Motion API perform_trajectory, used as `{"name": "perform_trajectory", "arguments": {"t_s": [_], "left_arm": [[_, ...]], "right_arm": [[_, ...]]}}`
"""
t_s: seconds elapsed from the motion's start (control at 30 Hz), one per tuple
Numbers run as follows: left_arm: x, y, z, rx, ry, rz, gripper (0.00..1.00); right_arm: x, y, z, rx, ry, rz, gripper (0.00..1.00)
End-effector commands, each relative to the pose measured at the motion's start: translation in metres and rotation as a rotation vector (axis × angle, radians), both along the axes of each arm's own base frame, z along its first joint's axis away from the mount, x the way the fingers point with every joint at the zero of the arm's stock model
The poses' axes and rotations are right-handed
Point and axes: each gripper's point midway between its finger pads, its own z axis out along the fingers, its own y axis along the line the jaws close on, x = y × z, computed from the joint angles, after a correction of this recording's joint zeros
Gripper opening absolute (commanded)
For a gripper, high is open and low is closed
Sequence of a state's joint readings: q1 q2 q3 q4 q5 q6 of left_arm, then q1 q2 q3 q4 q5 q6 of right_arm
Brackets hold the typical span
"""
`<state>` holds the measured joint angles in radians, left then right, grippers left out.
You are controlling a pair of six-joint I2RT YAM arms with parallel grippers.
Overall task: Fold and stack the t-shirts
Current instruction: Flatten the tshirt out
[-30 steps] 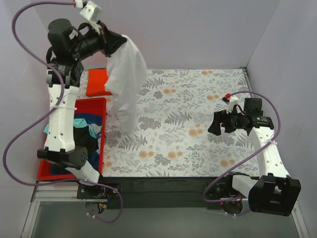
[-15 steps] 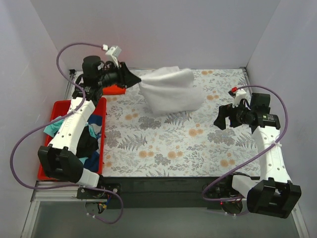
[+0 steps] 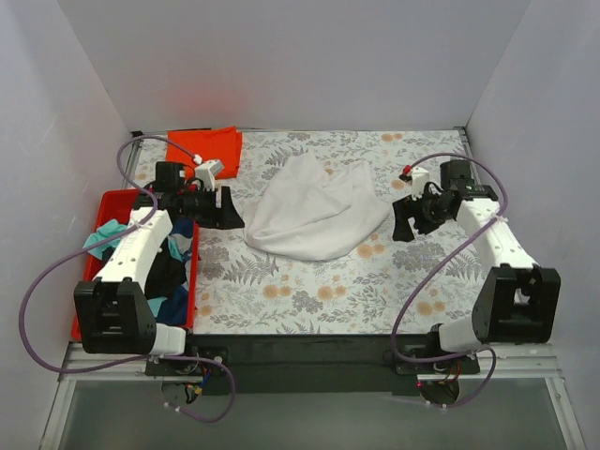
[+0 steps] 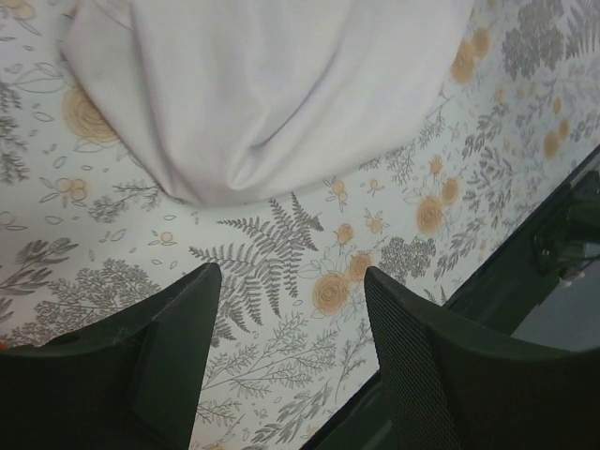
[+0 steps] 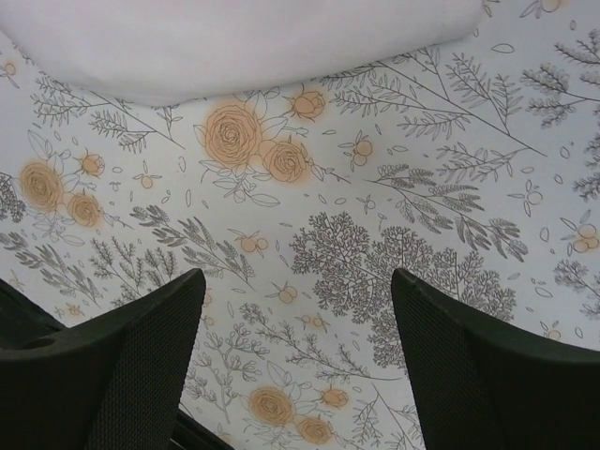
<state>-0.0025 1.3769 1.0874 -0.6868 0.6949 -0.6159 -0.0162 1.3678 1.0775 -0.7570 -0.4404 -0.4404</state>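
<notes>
White shirt (image 3: 314, 211): soft, rumpled heap, mid-table toward the far edge.
Orange shirt (image 3: 208, 148): flat square, far-left corner.
Left gripper (image 3: 230, 216): I see its fingers apart, empty.
Right gripper (image 3: 401, 225): likewise.
Bin (image 3: 114, 195): red plastic, left edge.

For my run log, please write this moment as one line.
white t-shirt: crumpled, not held; orange t-shirt: folded, far left; left end effector: open, empty; right end effector: open, empty
</notes>
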Motion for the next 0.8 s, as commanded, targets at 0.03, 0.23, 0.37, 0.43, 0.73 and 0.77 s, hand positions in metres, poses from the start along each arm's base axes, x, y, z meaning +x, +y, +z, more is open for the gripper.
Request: {"name": "perform_trajectory", "arguments": {"t_s": [0.03, 0.23, 0.37, 0.43, 0.73, 0.77], "left_arm": [[-0.015, -0.013, -0.025, 0.080, 0.027, -0.104, 0.60], [0.005, -0.015, -0.039, 0.142, 0.065, -0.060, 0.60], [0.012, -0.015, -0.036, 0.144, 0.065, -0.035, 0.64], [0.013, -0.011, -0.038, 0.164, 0.077, -0.013, 0.64], [0.021, -0.004, -0.038, 0.196, 0.064, 0.041, 0.65], [0.024, -0.003, -0.039, 0.199, 0.066, 0.048, 0.65]], "right_arm": [[0.054, 0.014, 0.013, -0.042, -0.084, -0.005, 0.83], [0.114, 0.032, -0.014, -0.066, -0.039, -0.031, 0.80], [0.138, 0.040, -0.044, -0.114, 0.006, -0.019, 0.79], [0.144, 0.041, -0.052, -0.142, 0.010, -0.015, 0.78], [0.099, 0.029, -0.104, -0.272, 0.111, 0.110, 0.52], [0.092, 0.029, -0.104, -0.283, 0.109, 0.130, 0.48]]}}
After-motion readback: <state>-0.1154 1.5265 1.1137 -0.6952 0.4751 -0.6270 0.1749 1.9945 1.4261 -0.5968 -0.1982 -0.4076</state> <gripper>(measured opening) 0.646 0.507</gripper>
